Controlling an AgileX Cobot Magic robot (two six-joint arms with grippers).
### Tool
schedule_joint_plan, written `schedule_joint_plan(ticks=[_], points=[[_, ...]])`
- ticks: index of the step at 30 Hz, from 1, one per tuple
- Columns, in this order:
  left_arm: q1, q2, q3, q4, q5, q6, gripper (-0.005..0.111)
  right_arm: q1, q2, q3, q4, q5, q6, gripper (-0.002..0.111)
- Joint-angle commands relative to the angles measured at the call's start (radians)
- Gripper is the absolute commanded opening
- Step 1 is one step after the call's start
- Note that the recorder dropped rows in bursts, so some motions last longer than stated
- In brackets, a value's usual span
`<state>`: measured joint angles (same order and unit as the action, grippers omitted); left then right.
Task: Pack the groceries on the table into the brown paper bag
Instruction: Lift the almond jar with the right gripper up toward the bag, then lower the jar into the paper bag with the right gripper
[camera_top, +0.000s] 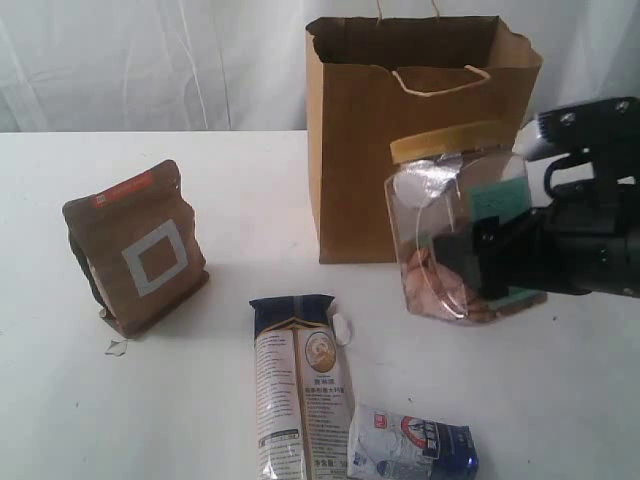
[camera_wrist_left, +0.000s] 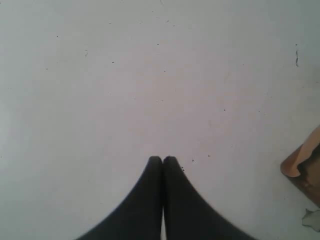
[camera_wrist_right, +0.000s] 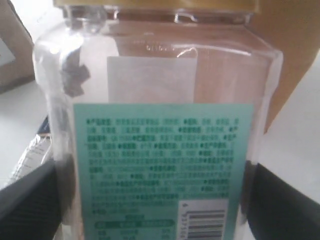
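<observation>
My right gripper (camera_top: 497, 262) is shut on the yellow-lidded nut jar (camera_top: 450, 215), a clear jar with a green label. It holds the jar tilted above the table (camera_top: 560, 400), just in front of the brown paper bag (camera_top: 375, 150). In the right wrist view the jar (camera_wrist_right: 160, 115) fills the space between the dark fingers (camera_wrist_right: 30, 200) of that gripper (camera_wrist_right: 160, 200). My left gripper (camera_wrist_left: 162, 159) is shut and empty over bare table, with a corner of the brown pouch (camera_wrist_left: 304, 165) beside it. On the table are the brown pouch (camera_top: 140, 245), the long noodle packet (camera_top: 300, 390) and the small blue-white carton (camera_top: 410, 448).
The bag stands open-topped at the back, its back handle upright and its front one folded down. A small white scrap (camera_top: 343, 328) lies by the noodle packet. Another scrap (camera_top: 117, 347) lies at the pouch's foot. White cloth hangs behind the table.
</observation>
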<state>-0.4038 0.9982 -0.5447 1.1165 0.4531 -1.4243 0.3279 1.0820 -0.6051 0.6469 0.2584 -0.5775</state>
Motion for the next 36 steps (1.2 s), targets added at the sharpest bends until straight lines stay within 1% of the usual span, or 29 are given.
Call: schedule_joint_plan(ticks=[1, 3, 7, 11, 14, 18, 20, 24, 27, 28, 30, 36], points=[[0.003, -0.009, 0.006, 0.002, 0.015, 0.037, 0.0, -0.041, -0.117, 0.001, 0.006, -0.125, -0.001, 0.0], [0.003, -0.009, 0.006, 0.002, 0.017, 0.042, 0.0, -0.059, -0.149, 0.001, 0.006, -0.185, -0.001, 0.0], [0.003, -0.009, 0.006, 0.002, 0.017, 0.042, 0.0, -0.063, -0.185, -0.018, 0.006, -0.307, -0.001, 0.0], [0.003, -0.009, 0.006, 0.002, 0.017, 0.042, 0.0, -0.063, -0.189, -0.096, 0.006, -0.312, -0.001, 0.0], [0.003, -0.009, 0.006, 0.002, 0.017, 0.042, 0.0, -0.063, -0.181, -0.164, 0.006, -0.351, -0.001, 0.0], [0.003, -0.009, 0.006, 0.002, 0.015, 0.042, 0.0, -0.063, -0.121, -0.237, -0.001, -0.397, -0.013, 0.0], [0.003, -0.009, 0.006, 0.002, 0.015, 0.042, 0.0, -0.063, -0.09, -0.249, -0.001, -0.402, -0.013, 0.0], [0.003, -0.009, 0.006, 0.002, 0.015, 0.042, 0.0, -0.063, -0.054, -0.261, -0.02, -0.503, 0.019, 0.0], [0.003, -0.009, 0.006, 0.002, 0.015, 0.042, 0.0, -0.07, -0.022, -0.292, -0.035, -0.522, 0.04, 0.0], [0.003, -0.009, 0.006, 0.002, 0.015, 0.042, 0.0, -0.07, -0.004, -0.302, -0.054, -0.522, 0.058, 0.0], [0.003, -0.009, 0.006, 0.002, 0.015, 0.042, 0.0, -0.07, 0.044, -0.335, -0.159, -0.538, 0.152, 0.0], [0.003, -0.009, 0.006, 0.002, 0.012, 0.042, 0.0, -0.07, 0.199, -0.424, -0.664, -0.667, 0.562, 0.0]])
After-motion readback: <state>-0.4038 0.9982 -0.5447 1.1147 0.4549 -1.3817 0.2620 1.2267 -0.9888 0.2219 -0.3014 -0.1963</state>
